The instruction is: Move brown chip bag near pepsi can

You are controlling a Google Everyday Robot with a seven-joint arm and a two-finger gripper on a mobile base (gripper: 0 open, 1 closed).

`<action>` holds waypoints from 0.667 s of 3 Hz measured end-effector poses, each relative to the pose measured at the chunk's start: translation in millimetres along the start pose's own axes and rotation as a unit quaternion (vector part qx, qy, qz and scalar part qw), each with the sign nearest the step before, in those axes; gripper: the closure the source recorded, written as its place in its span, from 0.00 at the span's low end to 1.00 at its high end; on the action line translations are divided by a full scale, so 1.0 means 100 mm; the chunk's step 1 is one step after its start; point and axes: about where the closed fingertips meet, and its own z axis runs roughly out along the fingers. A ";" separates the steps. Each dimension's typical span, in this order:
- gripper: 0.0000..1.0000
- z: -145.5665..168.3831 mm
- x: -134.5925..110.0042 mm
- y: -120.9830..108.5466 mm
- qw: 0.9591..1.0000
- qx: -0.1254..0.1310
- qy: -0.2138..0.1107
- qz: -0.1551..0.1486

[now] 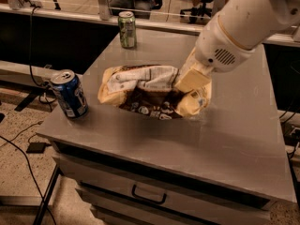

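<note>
The claw (188,89) sits over the middle of the table (234,139), at the end of a thick white arm (243,22) that reaches down from the upper right. It is pinching the right end of the brown chip bag (145,95): one pale finger (193,78) lies across the top of the bag's crumpled foil, while the other is hidden behind the bag. The bag stretches out to the left of the claw, lying on its side, with its white printed panel facing up along the far edge, the dark brown face turned toward the near side, and pale yellow ends at both left and right. Whether its underside rests on the table or is held just above it cannot be told. The pepsi can (69,93) stands upright at the table's left edge, to the left of the bag's left end and apart from it, with a strip of bare grey tabletop between them. A green can (127,29) stands upright at the far edge of the table, well apart from the bag and beyond it. Below the near edge of the table is a drawer with a dark handle (148,194). Cables (18,139) trail across the floor at the left.
</note>
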 end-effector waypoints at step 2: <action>1.00 0.22 -0.29 0.07 1.000 -0.005 0.008 -0.023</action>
